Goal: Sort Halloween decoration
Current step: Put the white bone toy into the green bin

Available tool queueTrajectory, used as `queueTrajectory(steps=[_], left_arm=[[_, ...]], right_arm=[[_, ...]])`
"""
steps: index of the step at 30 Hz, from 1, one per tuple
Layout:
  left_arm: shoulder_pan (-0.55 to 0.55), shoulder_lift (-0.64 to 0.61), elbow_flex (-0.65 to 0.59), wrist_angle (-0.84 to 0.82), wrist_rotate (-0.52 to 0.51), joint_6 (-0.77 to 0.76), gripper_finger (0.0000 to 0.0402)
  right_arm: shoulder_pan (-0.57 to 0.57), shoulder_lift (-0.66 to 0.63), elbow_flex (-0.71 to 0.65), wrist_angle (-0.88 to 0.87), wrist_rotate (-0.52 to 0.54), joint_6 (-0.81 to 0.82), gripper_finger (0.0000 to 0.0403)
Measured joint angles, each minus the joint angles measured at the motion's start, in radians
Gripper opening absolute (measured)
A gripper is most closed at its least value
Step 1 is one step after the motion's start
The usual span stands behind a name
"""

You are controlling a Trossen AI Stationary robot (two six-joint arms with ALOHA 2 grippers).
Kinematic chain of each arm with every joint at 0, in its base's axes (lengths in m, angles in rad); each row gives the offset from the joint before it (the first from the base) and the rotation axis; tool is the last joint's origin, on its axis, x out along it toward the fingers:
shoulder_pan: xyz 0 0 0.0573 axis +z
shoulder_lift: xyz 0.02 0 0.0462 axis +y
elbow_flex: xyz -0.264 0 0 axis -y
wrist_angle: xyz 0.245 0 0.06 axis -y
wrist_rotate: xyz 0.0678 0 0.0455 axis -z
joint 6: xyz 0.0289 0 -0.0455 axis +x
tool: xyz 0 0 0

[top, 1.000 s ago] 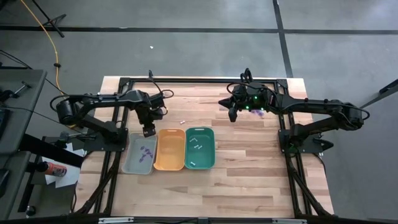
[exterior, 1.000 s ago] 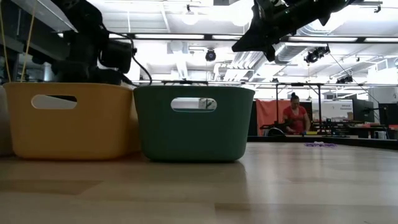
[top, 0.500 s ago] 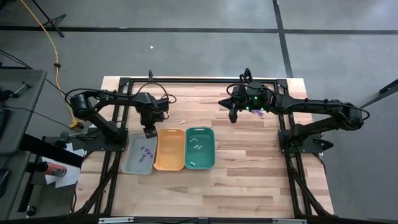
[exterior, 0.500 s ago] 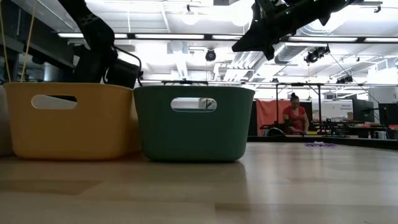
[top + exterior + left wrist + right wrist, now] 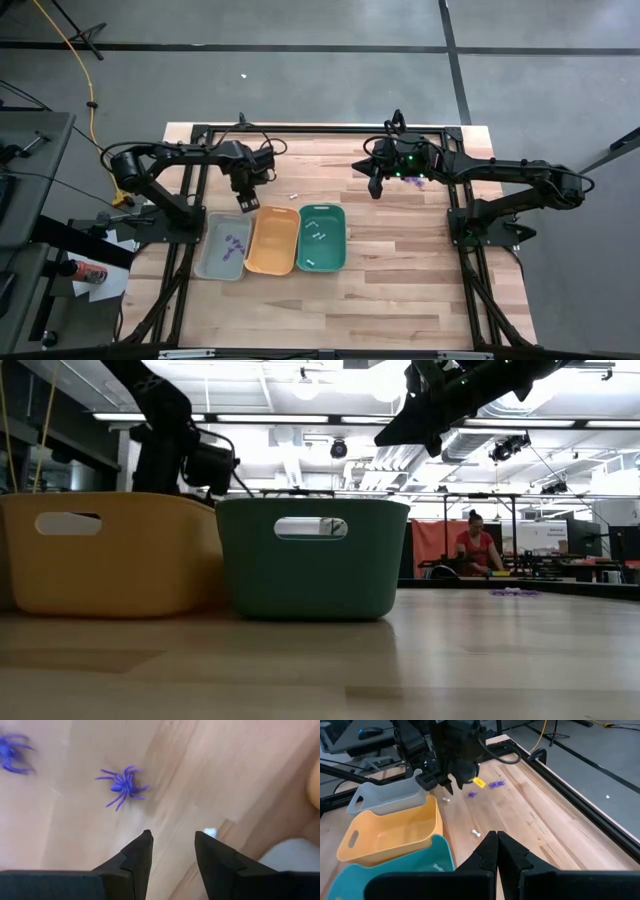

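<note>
My left hand point(image 5: 172, 851) hangs above the bare wooden desk point(image 5: 400, 290), its two dark fingers point(image 5: 136, 857) parted with nothing between them; in the high view it point(image 5: 245, 203) sits just beyond the far end of the orange plastic tray point(image 5: 272, 240), close to the grey plastic tray point(image 5: 207, 258). I judge the step in hand to be the reach for another piece, with no grasp yet made.

Ahead of that hand a small purple plastic spider point(image 5: 123, 786) lies flat on the wood, apart from the fingertips and off to one side of the gap between them; a second purple spider point(image 5: 11, 753) lies farther off at the picture's edge; a small white stick-like piece point(image 5: 210, 833) lies just beside one fingertip. The next move calls for centring the open fingers over one chosen piece, lowering until they straddle it, then closing gently; the pieces are tiny and flat, so a shallow or skewed approach risks pushing them away.

Sorted pieces already lie in the trays: purple ones in the grey tray, white sticks in the teal plastic tray point(image 5: 340, 250); one more white stick point(image 5: 296, 196) rests on the desk between the two arms.

My right hand point(image 5: 374, 187) waits above the far middle of the desk, fingers closed and empty.
</note>
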Motion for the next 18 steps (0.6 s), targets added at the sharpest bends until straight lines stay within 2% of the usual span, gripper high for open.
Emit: queueTrajectory(steps=[4,9,18], left_arm=[[0.004,-0.005,0.024,-0.034,0.017,0.046,0.0136],[0.007,0.000,-0.003,-0.022,0.196,-0.061,0.0136],[-0.035,0.006,-0.055,0.061,0.156,-0.213,0.0136]], right_arm=[[0.000,0.000,0.000,-0.018,0.000,0.000,0.0000],[0.000,0.000,0.000,-0.033,0.000,0.000,0.0000],[0.000,0.000,0.000,-0.040,0.000,-0.024,0.0000]])
